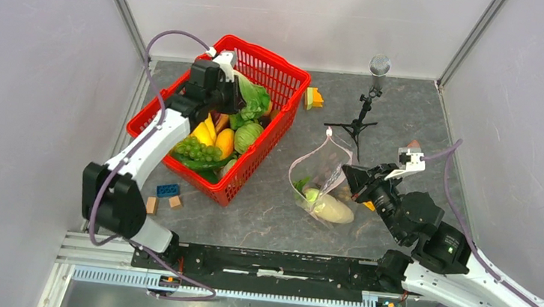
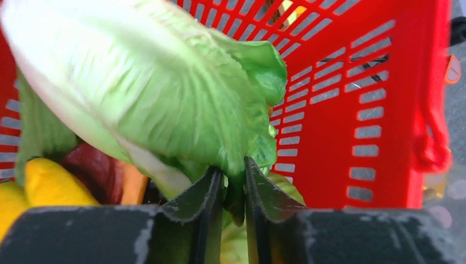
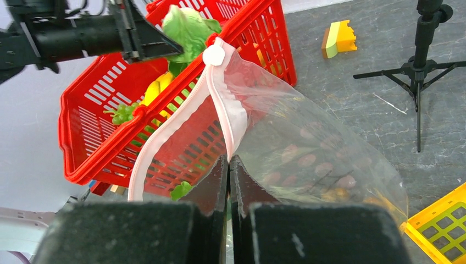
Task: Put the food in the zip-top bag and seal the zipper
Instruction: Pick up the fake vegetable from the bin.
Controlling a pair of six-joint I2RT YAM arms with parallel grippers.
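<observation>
The lettuce point(image 1: 253, 100) point(image 2: 165, 82) hangs over the red basket point(image 1: 271, 52). My left gripper point(image 1: 236, 92) point(image 2: 233, 176) is shut on a dark leaf at its lower edge, the jaws standing a narrow slit apart around it. Yellow, orange and green food lies in the basket below. The zip-top bag point(image 1: 324, 162) point(image 3: 308, 143) lies right of the basket with a long cream-white vegetable point(image 1: 333, 209) inside. My right gripper point(image 1: 348, 173) point(image 3: 229, 159) is shut on the bag's mouth edge, right at the pink zipper point(image 3: 165, 132). The zipper's white slider point(image 3: 214, 55) sits at the raised end and the mouth gapes.
A microphone on a small tripod point(image 1: 363, 110) stands behind the bag. A yellow-green block point(image 1: 313, 97) lies by the basket's far corner. A blue block point(image 1: 168, 189) and two wooden blocks point(image 1: 151, 204) lie at its near corner. A yellow tray point(image 3: 439, 225) is beside my right gripper.
</observation>
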